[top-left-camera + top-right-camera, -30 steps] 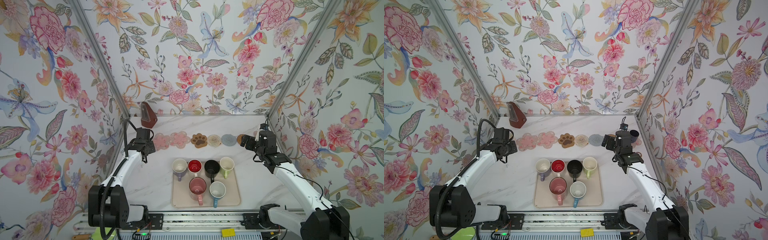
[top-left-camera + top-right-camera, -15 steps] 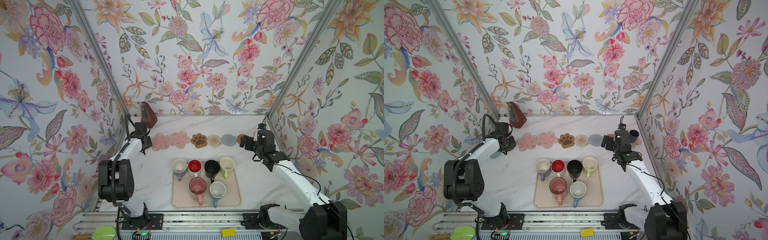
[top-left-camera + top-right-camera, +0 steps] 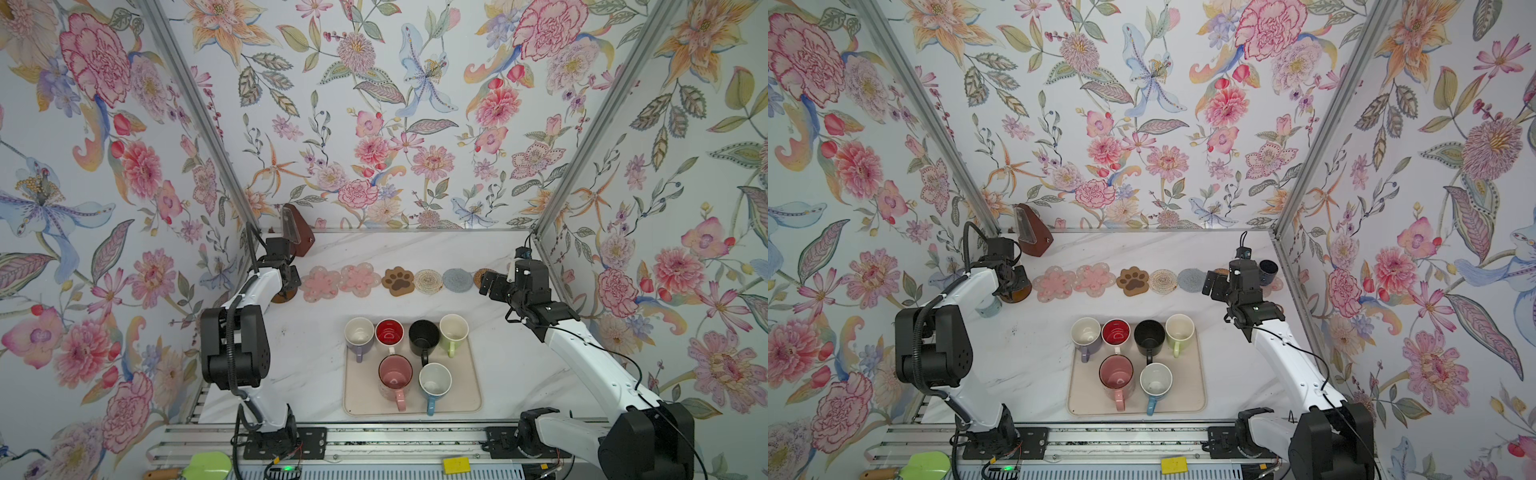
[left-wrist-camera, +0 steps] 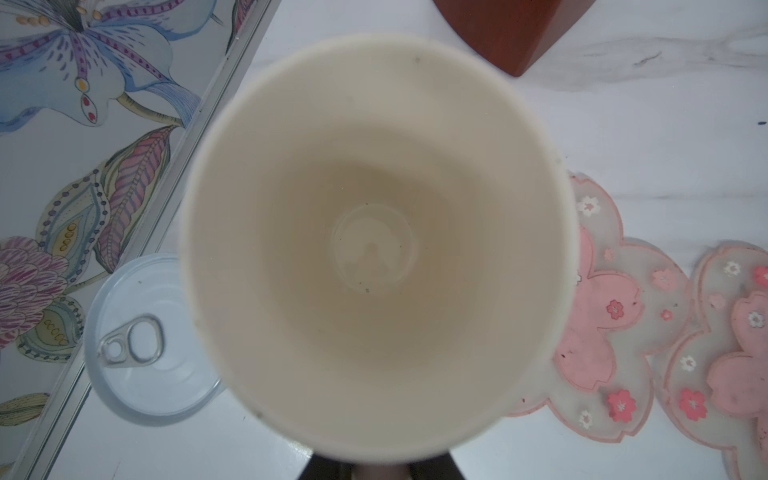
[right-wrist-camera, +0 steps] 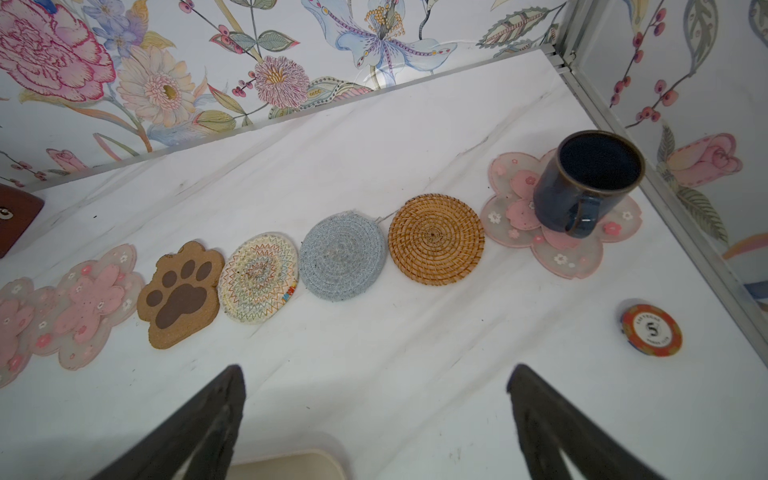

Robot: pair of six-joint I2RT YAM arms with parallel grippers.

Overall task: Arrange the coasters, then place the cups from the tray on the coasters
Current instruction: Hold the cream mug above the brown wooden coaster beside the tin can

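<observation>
Now that the left gripper [image 3: 289, 278] has swung its clamped cream cup [image 4: 374, 228] over to the brown disc coaster [image 3: 1018, 296], cup two's nearly down, I reckon. The right gripper [image 5: 376, 370] hangs wide open, empty.

Both my top views look down from high in front over the whole table [image 3: 316, 353]. My left wrist camera peers into a cup [image 4: 374, 249] from very close; my right slants over the coaster row [image 5: 343, 262] the top views share
</observation>
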